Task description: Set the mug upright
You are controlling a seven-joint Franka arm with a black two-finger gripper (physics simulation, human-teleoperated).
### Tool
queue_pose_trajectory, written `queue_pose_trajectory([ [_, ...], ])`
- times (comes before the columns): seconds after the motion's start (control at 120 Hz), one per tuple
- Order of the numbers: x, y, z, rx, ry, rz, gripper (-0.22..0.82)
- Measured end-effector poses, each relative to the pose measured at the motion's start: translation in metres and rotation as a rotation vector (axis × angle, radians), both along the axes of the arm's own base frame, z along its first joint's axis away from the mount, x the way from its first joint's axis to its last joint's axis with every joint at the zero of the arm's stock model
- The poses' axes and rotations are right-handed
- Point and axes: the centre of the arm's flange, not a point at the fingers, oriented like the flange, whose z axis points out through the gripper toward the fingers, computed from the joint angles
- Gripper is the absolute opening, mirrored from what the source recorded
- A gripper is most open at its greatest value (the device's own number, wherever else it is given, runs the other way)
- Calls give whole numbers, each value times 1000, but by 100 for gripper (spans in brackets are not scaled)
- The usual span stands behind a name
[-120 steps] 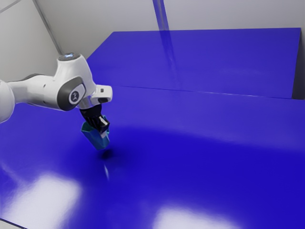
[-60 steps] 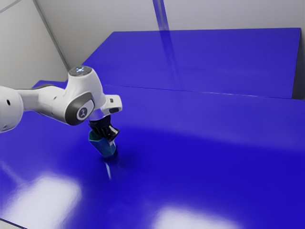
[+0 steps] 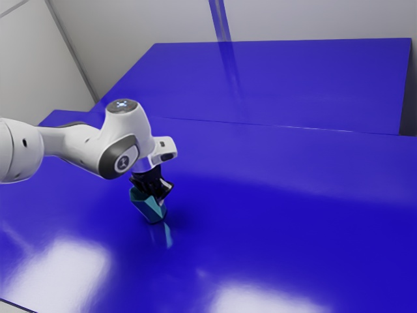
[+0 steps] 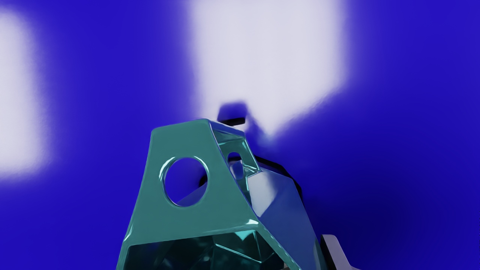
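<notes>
The gripper (image 3: 158,190) is low over the table in the exterior view, shut on the teal faceted mug (image 3: 149,208). That mug leans, its opening toward the exterior view's upper left and its base low, by the tabletop; whether it touches is hard to tell. In the wrist view the mug (image 4: 221,221) shows its open rim and its handle with a round hole. There the gripper (image 4: 309,260) has one of its fingers (image 4: 335,250) outside the mug's wall, while the other is mostly hidden within the opening.
The glossy blue table (image 3: 273,228) spreads under the arm, with bright reflections near its front edge. Behind it lies another blue surface (image 3: 293,78), with a pale wall (image 3: 313,19) beyond.
Gripper and mug have moved together, down and toward the exterior view's right. The mug's base has come closer to the tabletop, and it still leans.
</notes>
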Motion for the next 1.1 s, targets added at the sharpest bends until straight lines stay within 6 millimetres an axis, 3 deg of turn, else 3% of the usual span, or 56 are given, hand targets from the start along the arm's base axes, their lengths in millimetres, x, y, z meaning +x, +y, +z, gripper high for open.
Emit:
queue_pose_trajectory([
  [0.175,0,-6,-6,-1,4,18,-17],
  [0.383,1,-12,1,-14,-17,28,25],
  [0.567,2,-13,25,-20,-67,34,45],
  [0.7,4,-6,43,-22,-99,51,52],
  [0.958,33,-7,106,-18,-103,76,57],
  [1.1,45,-7,127,-10,-56,90,58],
])
